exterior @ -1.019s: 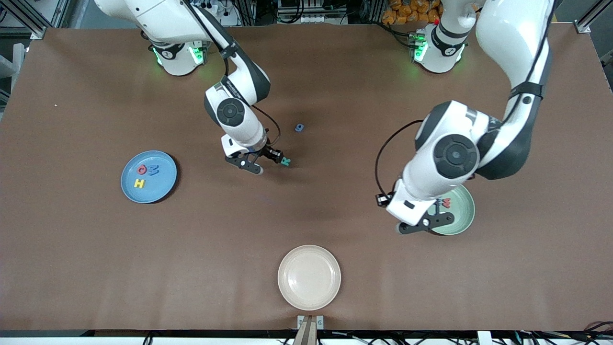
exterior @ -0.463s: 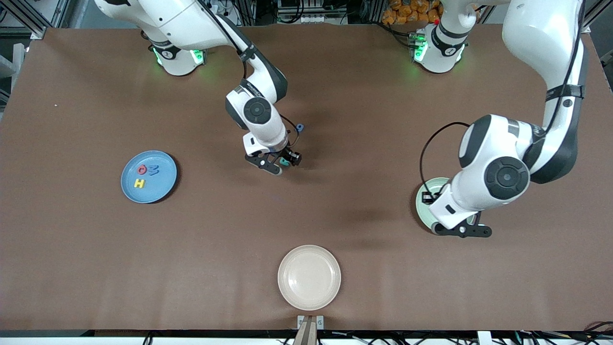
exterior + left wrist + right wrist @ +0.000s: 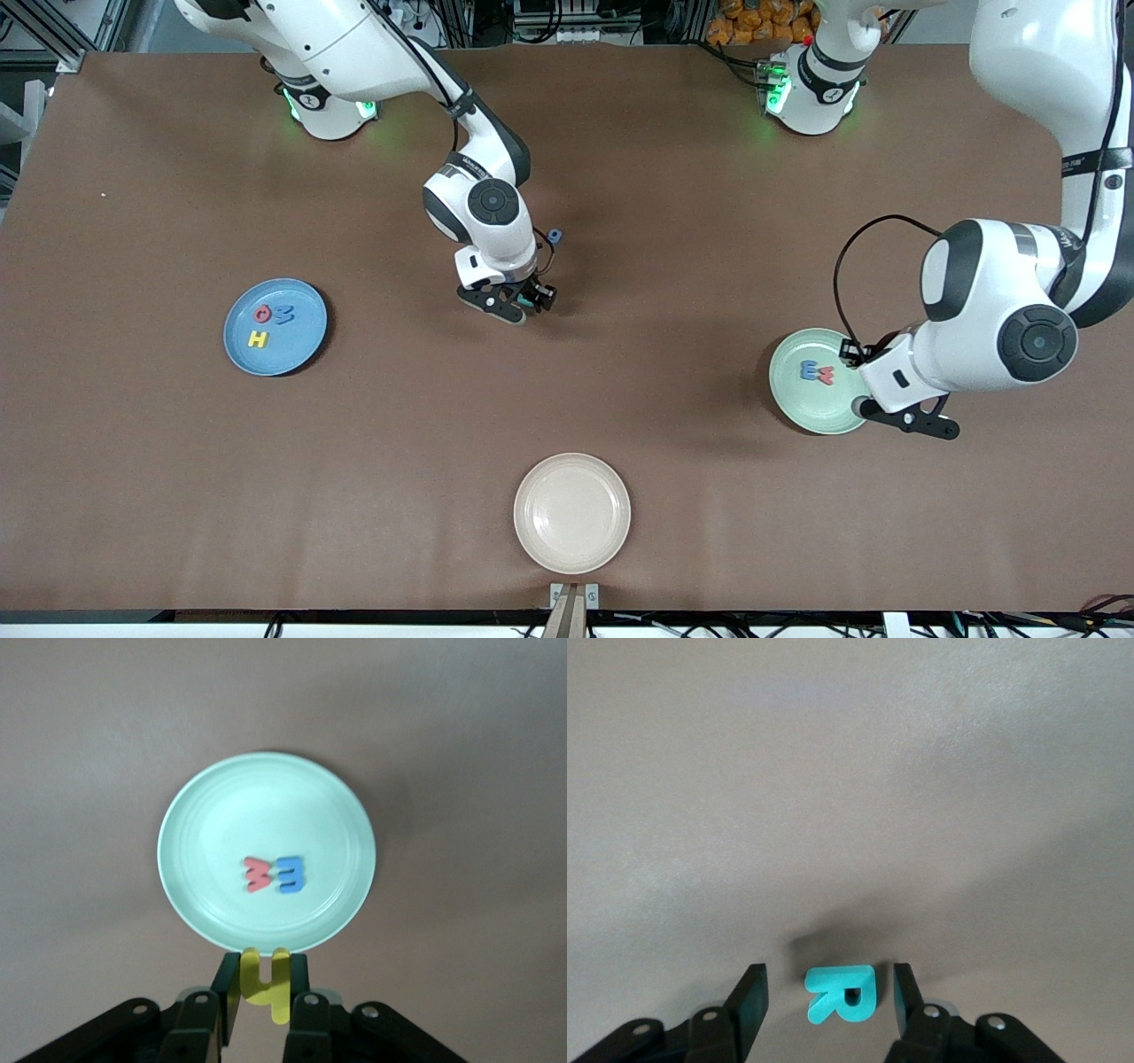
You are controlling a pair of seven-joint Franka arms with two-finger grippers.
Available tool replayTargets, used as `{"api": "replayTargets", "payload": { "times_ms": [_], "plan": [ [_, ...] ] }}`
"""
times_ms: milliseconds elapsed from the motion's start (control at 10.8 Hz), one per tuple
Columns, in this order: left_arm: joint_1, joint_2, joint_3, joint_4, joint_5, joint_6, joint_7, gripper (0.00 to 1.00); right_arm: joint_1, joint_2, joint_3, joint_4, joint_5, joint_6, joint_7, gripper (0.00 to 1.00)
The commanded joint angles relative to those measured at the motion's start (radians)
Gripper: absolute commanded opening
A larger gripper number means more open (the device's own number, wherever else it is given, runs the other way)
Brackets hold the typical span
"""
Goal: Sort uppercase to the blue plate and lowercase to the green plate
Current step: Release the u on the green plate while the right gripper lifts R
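My right gripper (image 3: 519, 302) is open and low over the table, its fingers on either side of the teal R (image 3: 842, 993), which lies flat between them. My left gripper (image 3: 266, 988) is shut on the yellow h (image 3: 267, 985) and holds it just off the edge of the green plate (image 3: 266, 797), on the side toward the left arm's end of the table. The red w (image 3: 258, 874) and the blue m (image 3: 291, 875) lie on that plate. The blue plate (image 3: 297, 350) holds the red Q (image 3: 263, 313), blue W (image 3: 283, 313) and yellow H (image 3: 258, 338). The blue g (image 3: 554, 236) lies on the table beside the right arm's wrist.
A beige plate (image 3: 572, 513) sits bare near the table's front edge, in the middle. The right arm reaches over the table's middle. The left arm's elbow hangs over its end of the table beside the green plate (image 3: 815, 412).
The right gripper moved over to the teal R and now straddles it. The left arm swung toward its end of the table, uncovering the green plate, with the yellow h still held.
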Motion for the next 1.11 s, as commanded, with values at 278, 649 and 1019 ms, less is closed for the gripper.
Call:
{"api": "replayTargets", "payload": {
  "times_ms": [278,649,1019],
  "plan": [
    [0.003,-0.046,0.076,-0.199,-0.064,0.143,0.201,0.0,0.006,0.034,0.0,0.022,-0.03,0.007,0.031,0.61],
    [0.002,-0.015,0.086,-0.288,-0.09,0.316,0.223,0.0,0.009,0.034,0.0,0.023,-0.03,0.008,0.03,0.35],
    [-0.021,0.037,0.084,-0.305,-0.089,0.41,0.204,0.32,0.007,0.034,0.0,0.023,-0.033,0.005,0.025,0.17]
  ]
}}
